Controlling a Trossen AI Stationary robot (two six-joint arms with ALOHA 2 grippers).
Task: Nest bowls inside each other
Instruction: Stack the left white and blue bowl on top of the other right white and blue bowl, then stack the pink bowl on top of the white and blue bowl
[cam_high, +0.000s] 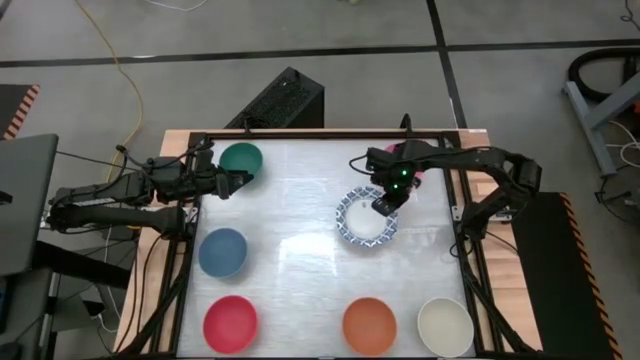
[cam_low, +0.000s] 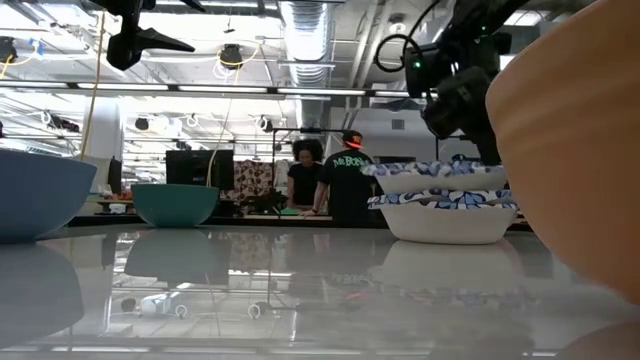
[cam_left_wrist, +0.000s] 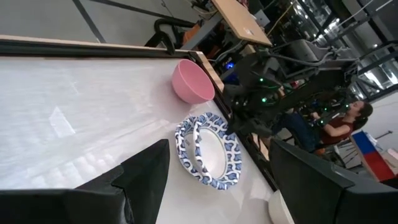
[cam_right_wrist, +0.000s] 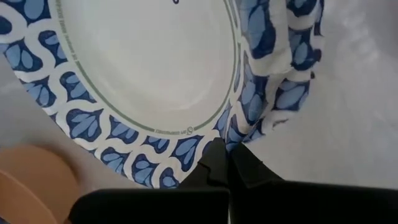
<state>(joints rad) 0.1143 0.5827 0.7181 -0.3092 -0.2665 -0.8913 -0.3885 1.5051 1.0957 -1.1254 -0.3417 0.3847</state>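
Two white bowls with blue-and-white patterns (cam_high: 365, 220) stand at the table's right middle. The upper one (cam_low: 440, 175) sits in the lower one (cam_low: 448, 218), a little off centre. My right gripper (cam_right_wrist: 225, 155) comes down on the upper bowl's rim, shut. The pink bowl (cam_left_wrist: 193, 81) stands behind them near the far right edge. My left gripper (cam_high: 238, 183) hangs open beside the green bowl (cam_high: 241, 159) at the far left and touches nothing. My right gripper pinches the upper patterned bowl's rim (cam_right_wrist: 208, 140) between its two fingertips, only at the rim's outer edge, on the side toward the right arm. The fingers come steeply from above. The bowl stays upright and roughly level inside the lower patterned bowl (cam_right_wrist: 273, 74).
The blue bowl (cam_high: 222, 252) stands at the left middle. Red (cam_high: 230, 323), orange (cam_high: 370, 325) and cream (cam_high: 445, 325) bowls stand along the near edge. A black frame (cam_high: 320, 133) runs round the table. People stand in the room beyond the far edge (cam_low: 330, 180).
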